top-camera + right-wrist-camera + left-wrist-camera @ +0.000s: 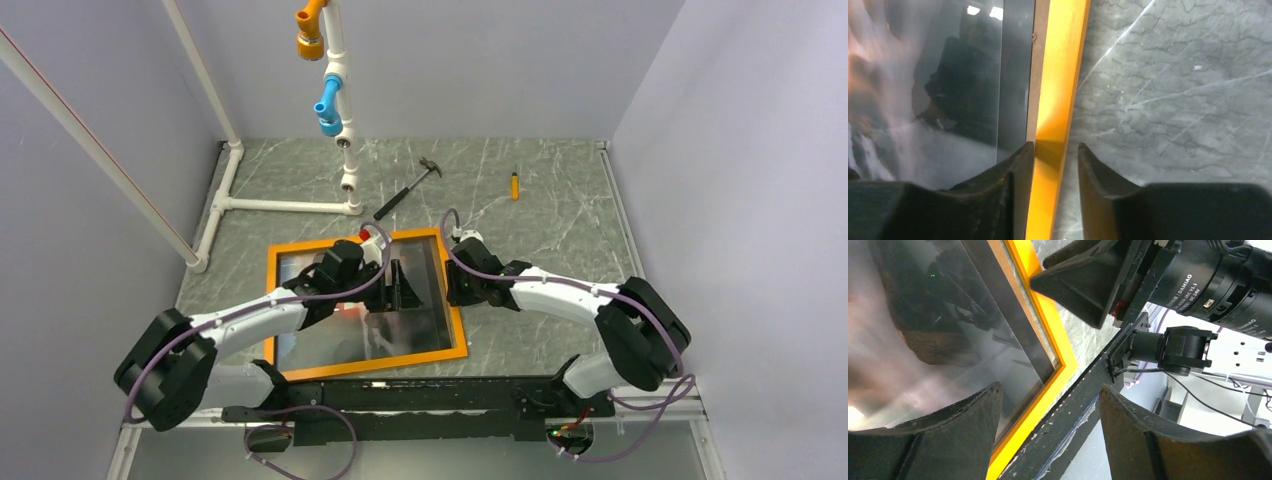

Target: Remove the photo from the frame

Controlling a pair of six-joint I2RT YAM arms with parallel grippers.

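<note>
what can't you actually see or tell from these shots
top view: middle of the photo, covered by the left arm
right wrist view: whether the jaws pinch the frame or only straddle it, their tips hide the contact
top view: yellow-handled tool at the back, too small to name

Robot test cell in a laboratory. Plain pale walls [480, 60] enclose a marble-patterned table [570, 230]. The left arm [250, 315] and right arm [560, 288] are mounted on a black rail [420, 398] at its near edge, trailing purple cables [300, 440]. A white pipe rig [290, 205], hammer [408, 190] and screwdriver [515, 186] sit on the far side.
</note>
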